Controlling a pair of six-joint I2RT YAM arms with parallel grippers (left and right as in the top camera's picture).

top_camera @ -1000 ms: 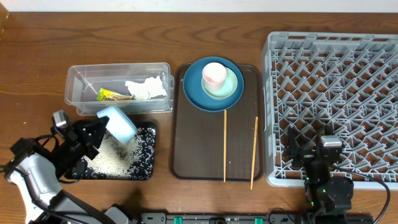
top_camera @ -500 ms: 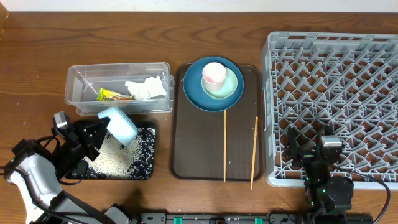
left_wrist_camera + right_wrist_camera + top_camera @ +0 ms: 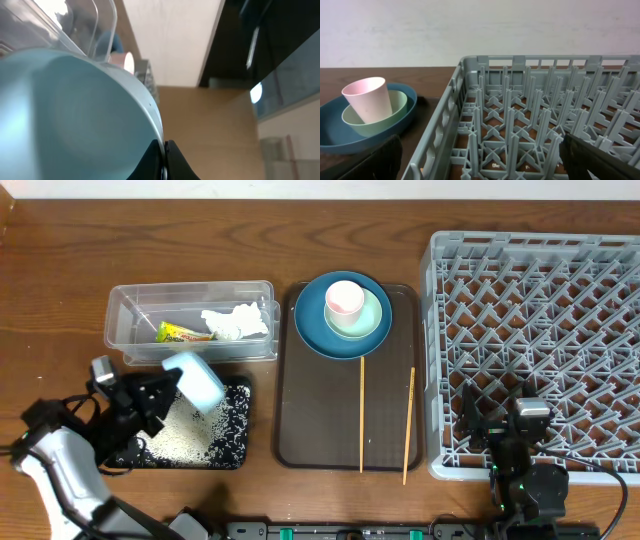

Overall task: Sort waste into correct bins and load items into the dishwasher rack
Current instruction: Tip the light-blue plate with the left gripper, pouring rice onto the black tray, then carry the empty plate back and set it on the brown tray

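Observation:
My left gripper (image 3: 158,392) is shut on the rim of the pale blue-white bowl (image 3: 195,379), holding it tilted above the black tray (image 3: 244,442), where white rice grains (image 3: 185,432) lie. In the left wrist view the bowl (image 3: 70,110) fills the left side, its rim pinched by the left gripper (image 3: 164,161). The clear tub (image 3: 125,320) holds the snack wrapper (image 3: 180,332) and the tissue (image 3: 236,322). My right gripper (image 3: 505,418) stands open over the front edge of the grey rack (image 3: 540,310). The right gripper (image 3: 480,167) is empty in its own view.
A brown serving tray (image 3: 320,420) holds the dark blue plate (image 3: 312,328), with the green bowl (image 3: 372,320) and pink cup (image 3: 344,298) stacked on it. Two chopsticks (image 3: 361,415) (image 3: 408,425) lie lengthwise on the tray. The right wrist view shows the cup (image 3: 367,97) left of the rack (image 3: 530,125).
My left gripper has shifted slightly up and to the right with the bowl still in it. The right arm has not moved.

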